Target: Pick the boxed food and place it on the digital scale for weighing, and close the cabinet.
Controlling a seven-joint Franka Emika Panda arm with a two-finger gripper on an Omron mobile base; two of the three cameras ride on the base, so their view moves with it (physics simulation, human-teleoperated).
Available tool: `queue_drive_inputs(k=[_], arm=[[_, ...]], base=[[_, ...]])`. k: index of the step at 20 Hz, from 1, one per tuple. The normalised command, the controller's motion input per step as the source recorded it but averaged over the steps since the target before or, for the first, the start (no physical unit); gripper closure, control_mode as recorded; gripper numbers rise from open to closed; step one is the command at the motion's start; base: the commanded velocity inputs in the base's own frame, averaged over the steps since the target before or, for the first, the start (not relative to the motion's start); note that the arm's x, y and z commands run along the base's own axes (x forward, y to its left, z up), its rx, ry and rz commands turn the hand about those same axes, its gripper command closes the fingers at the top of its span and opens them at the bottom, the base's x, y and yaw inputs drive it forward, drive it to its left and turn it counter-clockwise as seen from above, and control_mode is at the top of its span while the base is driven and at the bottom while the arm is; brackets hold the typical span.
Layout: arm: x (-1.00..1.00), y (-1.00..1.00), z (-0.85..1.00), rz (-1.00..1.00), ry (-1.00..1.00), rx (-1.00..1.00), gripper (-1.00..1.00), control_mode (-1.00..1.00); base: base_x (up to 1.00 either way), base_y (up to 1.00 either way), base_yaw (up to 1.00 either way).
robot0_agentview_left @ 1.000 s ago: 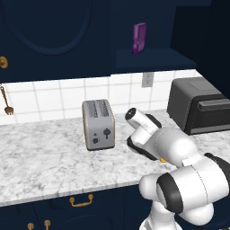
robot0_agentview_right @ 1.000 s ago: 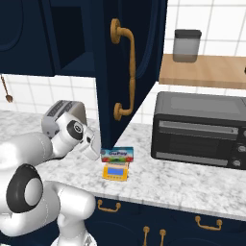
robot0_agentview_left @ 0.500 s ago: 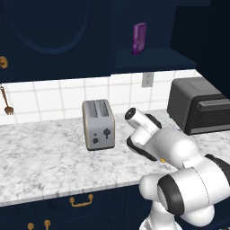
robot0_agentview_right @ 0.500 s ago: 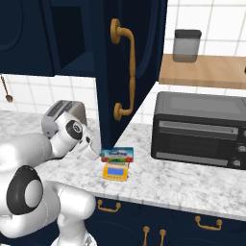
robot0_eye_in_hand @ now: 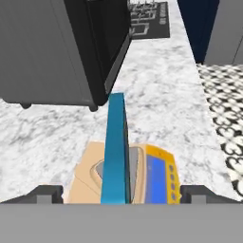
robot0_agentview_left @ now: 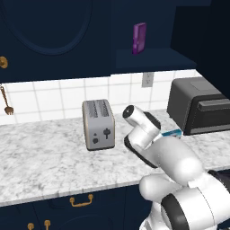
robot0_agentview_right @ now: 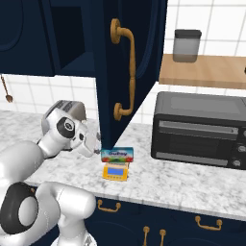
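Note:
The boxed food stands on its long edge on the digital scale, teal face toward the counter's front. In the hand view the boxed food is edge-on, a thin teal strip over the grey plate of the orange scale with its blue display. My gripper is open, fingertips far apart on either side of the carton and clear of it. From the right base view the gripper sits just left of the carton. The cabinet door with its brass handle hangs open above the scale.
A silver toaster stands left of my arm. A black toaster oven sits right of the scale, close to it. A purple box stands on the open cabinet's shelf. A dark jar rests on a wooden shelf.
The boxed food stays on the scale. The arm has moved.

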Motion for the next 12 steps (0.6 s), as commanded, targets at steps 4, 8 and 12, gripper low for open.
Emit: queue_drive_inputs(k=[4,8,12], arm=[[-0.70,0.14,0.89,0.04,-0.27,-0.01,-1.00,-1.00],[-0.87,0.00,0.87,0.07,-0.32,0.05,-1.00,-1.00],[-0.93,0.00,0.61,0.03,-0.43,0.15,-1.00,-1.00]], base=[[0.00,0.00,0.00],[0.00,0.00,0.00],[0.00,0.00,0.00]])
